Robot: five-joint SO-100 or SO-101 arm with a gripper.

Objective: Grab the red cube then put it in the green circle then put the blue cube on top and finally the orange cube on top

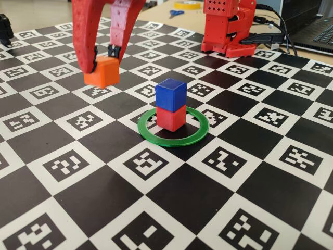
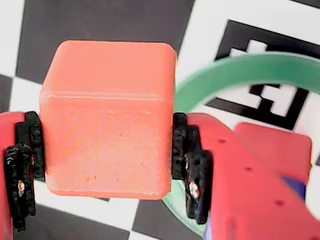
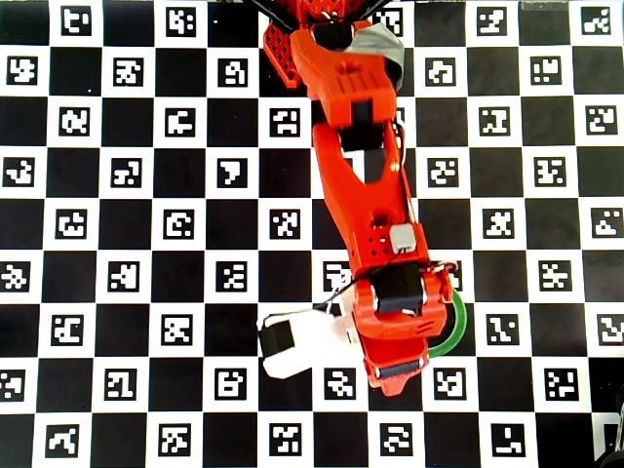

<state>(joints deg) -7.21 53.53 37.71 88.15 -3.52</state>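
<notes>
Wrist view puts it right in your face: the gripper [image 2: 107, 160] is pinching the orange cube [image 2: 107, 120], black pads [image 2: 182, 150] pressed flat against both sides, with the green circle [image 2: 240, 70] curving past behind. From the fixed view, that orange cube [image 1: 102, 72] hangs clear above the checkered mat [image 1: 218, 208], up and left of the ring. And there's the stack: blue cube [image 1: 170, 94] sitting squarely on the red cube [image 1: 171, 118], inside the green circle [image 1: 156, 136]. Overhead, the arm [image 3: 366, 195] covers the stack; only an arc of green [image 3: 454, 327] peeks out.
</notes>
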